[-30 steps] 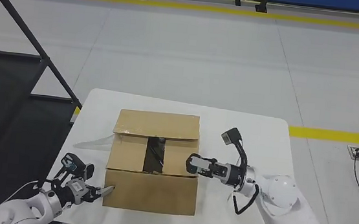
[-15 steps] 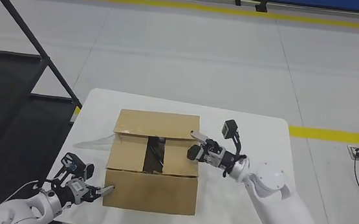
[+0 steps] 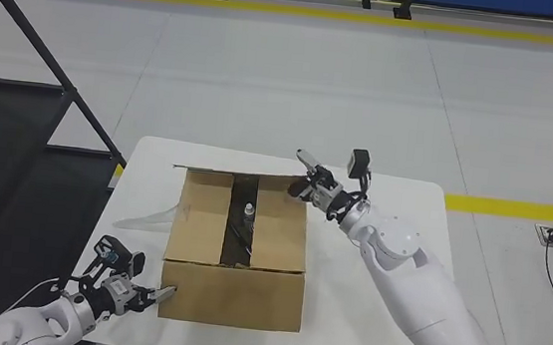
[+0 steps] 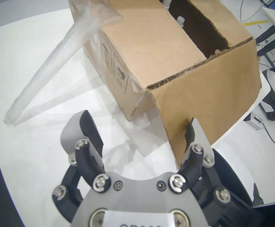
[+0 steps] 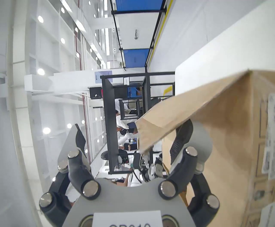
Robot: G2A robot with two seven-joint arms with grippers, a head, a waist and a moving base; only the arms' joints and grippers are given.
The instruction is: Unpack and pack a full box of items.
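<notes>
I'm holding the right gripper (image 3: 302,172) spread wide, 1 finger hooked under the far flap (image 5: 182,111) of the box (image 3: 234,279), which is sitting on the table (image 3: 393,214). I'm judging a slow outward fold best, with the open left gripper (image 4: 137,126) bracing the near corner.

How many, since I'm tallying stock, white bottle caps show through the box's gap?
2: one cap midway along the box's gap, another farther along; more may be hidden under the flaps.

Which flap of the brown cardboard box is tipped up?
The far cardboard flap, by the right gripper: it stands on edge, while the two long top flaps lie flat with a gap between them.
</notes>
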